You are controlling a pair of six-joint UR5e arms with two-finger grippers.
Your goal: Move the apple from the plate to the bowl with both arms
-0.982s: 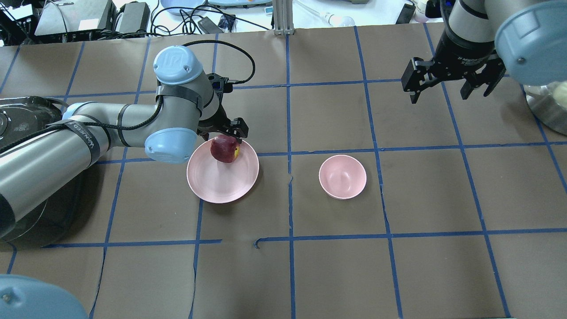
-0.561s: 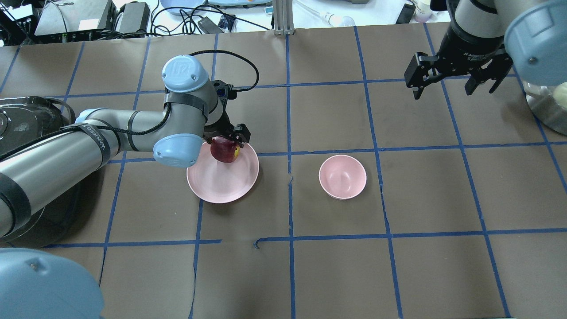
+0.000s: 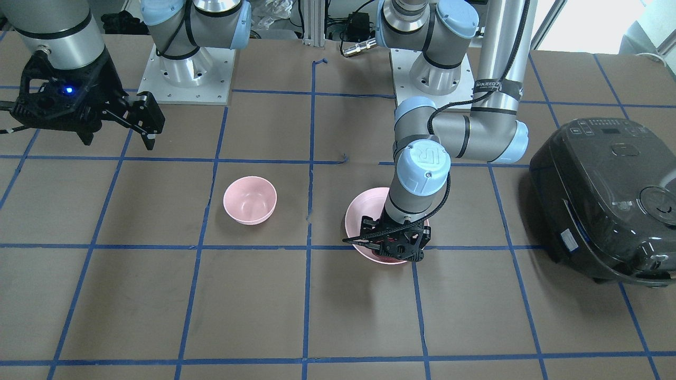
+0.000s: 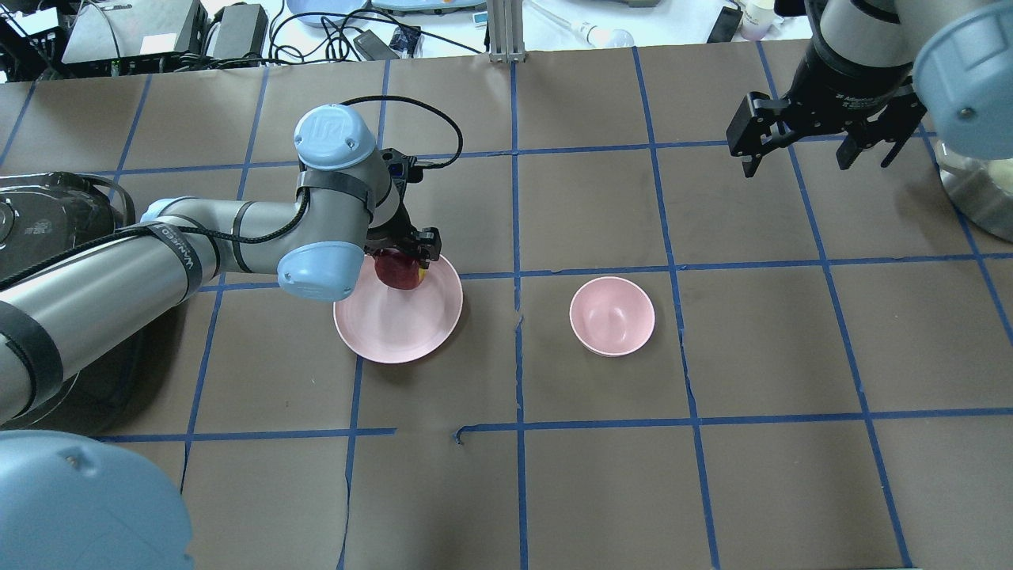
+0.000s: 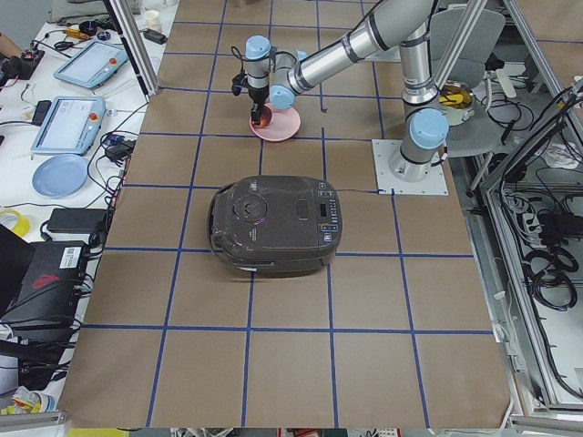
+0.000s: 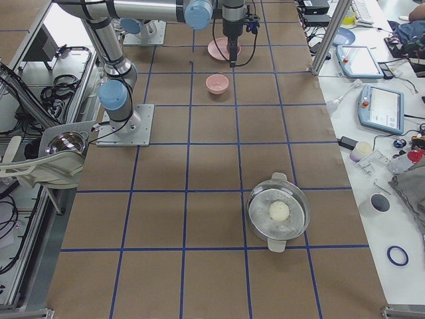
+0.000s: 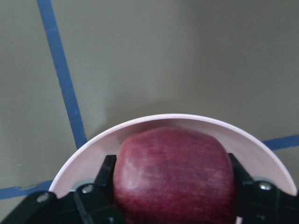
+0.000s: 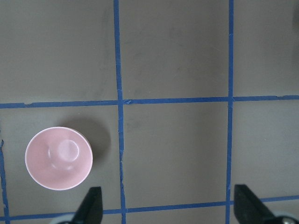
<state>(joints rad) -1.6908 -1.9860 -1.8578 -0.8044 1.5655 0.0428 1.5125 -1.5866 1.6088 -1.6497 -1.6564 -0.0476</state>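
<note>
The dark red apple (image 4: pixel 396 272) sits at the far edge of the pale pink plate (image 4: pixel 396 328). My left gripper (image 4: pixel 402 258) is lowered over it. In the left wrist view the apple (image 7: pixel 173 175) fills the gap and both black fingers (image 7: pixel 106 175) press on its sides, above the plate rim (image 7: pixel 187 118). In the front view the left gripper (image 3: pixel 393 248) hides the apple over the plate (image 3: pixel 358 216). The small deep pink bowl (image 4: pixel 612 315) stands empty to the right; it also shows in the right wrist view (image 8: pixel 59 158). My right gripper (image 4: pixel 819 162) hangs open and empty, high at the far right.
A black rice cooker (image 3: pixel 607 195) stands beyond the left arm at the table's left end. A steel pot (image 6: pixel 279 212) with a pale round thing in it stands at the right end. Cables and devices (image 4: pixel 237 32) line the far edge.
My left gripper has come down around the apple and its fingers now sit against it. My right gripper has drifted a little up and away to the far right.
</note>
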